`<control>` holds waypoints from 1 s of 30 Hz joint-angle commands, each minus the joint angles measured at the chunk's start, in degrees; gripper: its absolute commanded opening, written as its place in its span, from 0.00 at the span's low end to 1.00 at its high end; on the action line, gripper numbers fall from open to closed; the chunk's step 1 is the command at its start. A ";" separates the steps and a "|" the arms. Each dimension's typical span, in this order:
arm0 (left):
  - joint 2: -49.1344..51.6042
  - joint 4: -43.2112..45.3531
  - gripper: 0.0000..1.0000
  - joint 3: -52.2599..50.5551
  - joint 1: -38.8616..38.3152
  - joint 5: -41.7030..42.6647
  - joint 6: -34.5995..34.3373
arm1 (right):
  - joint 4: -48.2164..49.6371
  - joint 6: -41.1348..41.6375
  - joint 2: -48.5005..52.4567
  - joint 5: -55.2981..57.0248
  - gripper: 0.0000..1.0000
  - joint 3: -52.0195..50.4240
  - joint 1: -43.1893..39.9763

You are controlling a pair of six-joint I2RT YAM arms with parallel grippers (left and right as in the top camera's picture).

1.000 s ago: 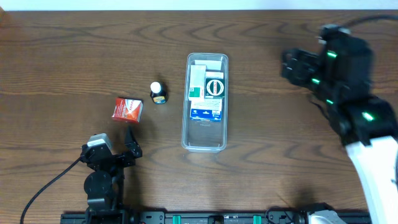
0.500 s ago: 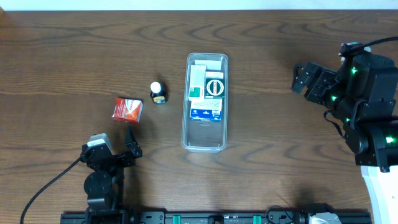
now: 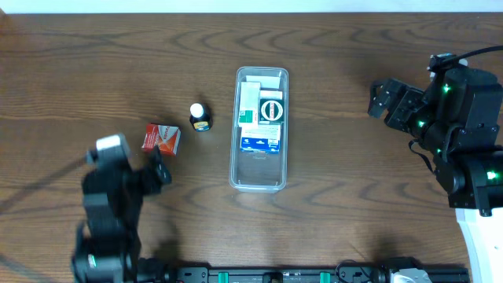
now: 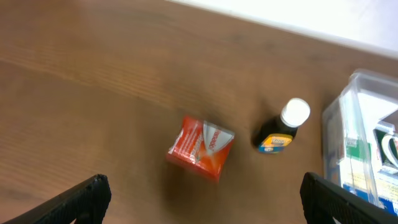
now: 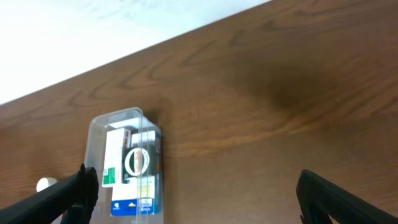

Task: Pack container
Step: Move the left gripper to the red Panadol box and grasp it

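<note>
**Clear container (image 3: 256, 169) lying lengthwise at mid-worktop (image 3: 354, 196), with cartons (image 3: 261, 118) filling its far half.**
Thin plastic, judged light: stiff at the rim, slick and flexible in the walls, so best gripped across a long rim edge. The left claw (image 3: 159, 171), wide open and empty, hangs beside a red box (image 3: 161, 138), with a small dark bottle (image 3: 200, 118) between box and container. The right claw (image 3: 383, 100), also open and empty, is well apart. Nothing obstructs the tub's bare near half.

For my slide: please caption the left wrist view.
Open left tool over the table, orange box and small dark bottle ahead, clear container at the right edge.
</note>
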 commanded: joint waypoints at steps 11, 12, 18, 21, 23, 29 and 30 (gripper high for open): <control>47.19 -11.72 0.98 25.31 2.36 0.74 9.90 | 0.11 -0.24 0.04 -0.02 0.99 0.28 -0.37; 48.92 -11.76 0.98 25.31 2.38 1.73 12.31 | 0.11 -0.24 0.04 -0.02 0.99 0.28 -0.37; 58.60 -10.60 0.98 25.29 2.47 4.90 16.87 | 0.11 -0.24 0.04 -0.02 0.99 0.28 -0.37; 62.45 -9.46 0.98 25.29 2.47 7.52 18.80 | 0.11 -0.24 0.04 0.00 0.99 0.28 -0.37; 64.39 -8.44 0.98 25.29 2.47 7.26 18.82 | 0.11 -0.24 0.04 -0.02 0.99 0.28 -0.37; 66.58 -5.33 0.98 25.24 2.56 5.33 19.41 | 0.11 -0.24 0.04 -0.02 0.99 0.28 -0.37; 66.73 -4.61 0.98 25.24 2.60 4.11 19.41 | 0.11 -0.24 0.04 -0.02 0.99 0.28 -0.37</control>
